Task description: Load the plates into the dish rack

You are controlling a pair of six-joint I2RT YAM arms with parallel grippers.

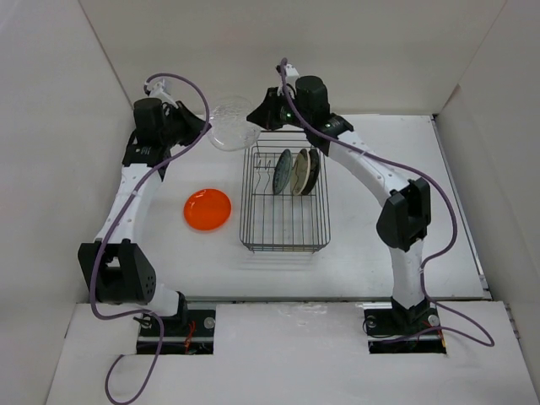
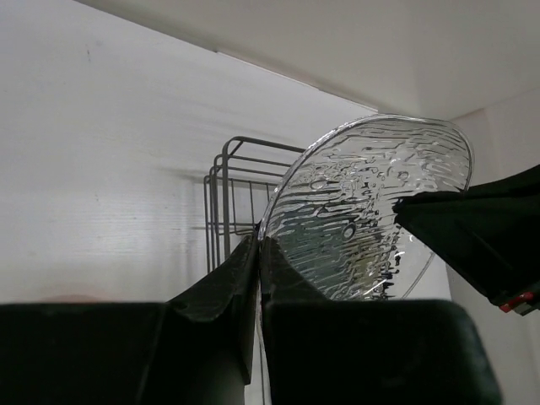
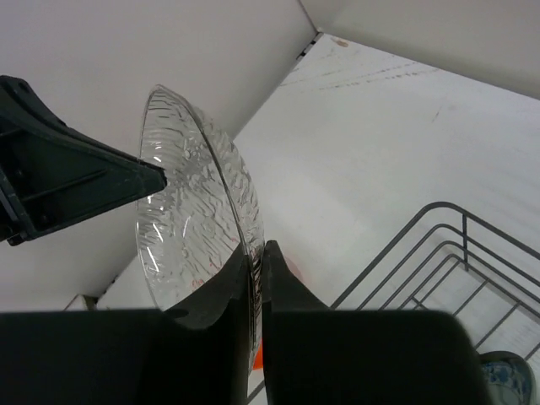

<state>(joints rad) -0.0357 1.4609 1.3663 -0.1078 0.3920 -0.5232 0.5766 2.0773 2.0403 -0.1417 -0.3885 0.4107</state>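
clear plate [image 1: 229, 124]: prob. being passed near rack [image 1: 283, 224]; left gripper [image 2: 258, 246] & right gripper [image 3: 256, 255] both clamping rim. tip: releasing one side before slotting.

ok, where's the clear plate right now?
Top view: the clear textured round plate is held aloft between the left gripper and right gripper, just beyond the far-left corner of the dark wire dish rack.
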